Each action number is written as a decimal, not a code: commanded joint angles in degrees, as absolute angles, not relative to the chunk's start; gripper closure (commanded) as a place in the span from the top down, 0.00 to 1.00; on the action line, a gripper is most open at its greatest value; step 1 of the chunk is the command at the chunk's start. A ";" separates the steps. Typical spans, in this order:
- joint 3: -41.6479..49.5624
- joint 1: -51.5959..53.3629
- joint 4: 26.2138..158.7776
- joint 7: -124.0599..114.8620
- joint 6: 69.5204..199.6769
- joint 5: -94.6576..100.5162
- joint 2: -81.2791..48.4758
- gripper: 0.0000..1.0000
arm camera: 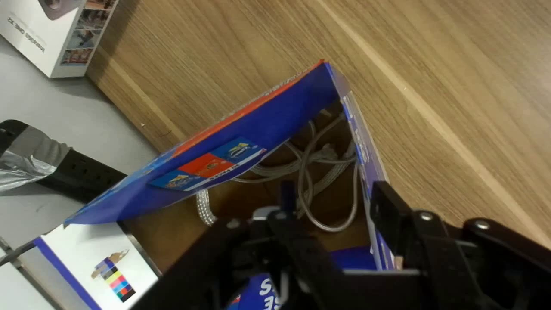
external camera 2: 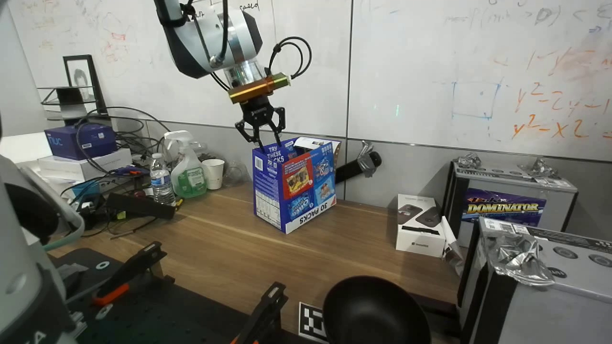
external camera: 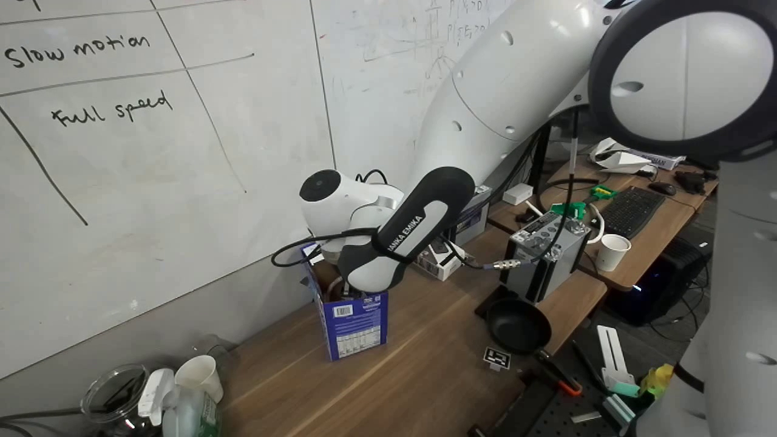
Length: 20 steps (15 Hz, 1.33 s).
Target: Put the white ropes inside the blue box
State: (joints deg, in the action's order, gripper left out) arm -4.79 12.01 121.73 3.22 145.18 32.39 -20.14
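My jaws stand apart at the rim of the blue box (external camera 2: pixel 306 186), spread on either side of its narrow side panel as the wrist view gives it: one over the opening, the other along the outside. I can't tell from here whether either one touches the cardboard. The white ropes (arm camera: pixel 302 181) are inside the box; looking down through the wrist view I see thin cord curled in loops and a thicker braided length (arm camera: pixel 204 208) against the brown interior, partly hidden by a printed panel (arm camera: pixel 206 165) and by the jaws themselves.

In both exterior views the box is upright on the wooden counter (external camera 2: pixel 354 248), its top open. My arm (external camera: pixel 485 103) slants down to it in front of the whiteboard (external camera: pixel 194 158). From behind the box sticks out a black bar (external camera 2: pixel 348 171) bound with silvery tape (external camera 2: pixel 368 163).

Off to one side a water bottle (external camera 2: pixel 161 181), a spray bottle (external camera 2: pixel 189 174) and a paper cup (external camera 2: pixel 213 174) stand close together. On the opposite side I have a white carton (external camera 2: pixel 418 224) near two grey cases (external camera 2: pixel 554 306), and a black pan (external camera: pixel 519 328) just beside a marker card (external camera: pixel 498 357).
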 commanded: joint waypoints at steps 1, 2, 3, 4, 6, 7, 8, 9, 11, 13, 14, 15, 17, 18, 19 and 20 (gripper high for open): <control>-4.42 11.29 121.53 4.36 142.73 30.18 -17.20 0.83; -4.22 10.98 121.98 4.58 141.86 29.90 -15.94 0.90; -4.27 10.20 122.98 5.70 140.24 28.95 -13.67 0.98; -4.21 9.58 123.50 6.35 138.74 28.06 -11.93 1.00; -4.14 7.76 125.34 8.78 134.37 25.52 -6.51 1.00; -4.20 6.85 125.95 10.58 131.42 23.68 -3.99 1.00; -4.12 6.02 126.34 12.33 128.51 22.05 -1.59 1.00; -4.04 5.17 126.67 15.14 125.16 19.71 0.91 1.00; -3.28 3.73 127.71 21.37 118.57 14.64 6.33 1.00; -1.77 2.93 129.40 26.29 112.33 11.03 12.19 1.00; -0.89 2.73 129.82 27.68 109.15 10.02 14.78 1.00; 0.22 2.53 130.75 29.18 106.45 8.92 17.74 1.00; 2.46 2.36 132.08 31.19 102.15 7.48 22.65 1.00; 3.62 2.37 132.71 32.04 100.78 6.93 24.81 1.00; 4.89 2.53 133.81 33.23 100.51 6.34 27.26 1.00; 5.77 2.58 135.08 33.56 101.60 6.41 29.31 1.00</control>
State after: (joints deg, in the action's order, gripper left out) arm 3.37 2.60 130.83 30.55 101.28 8.30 21.83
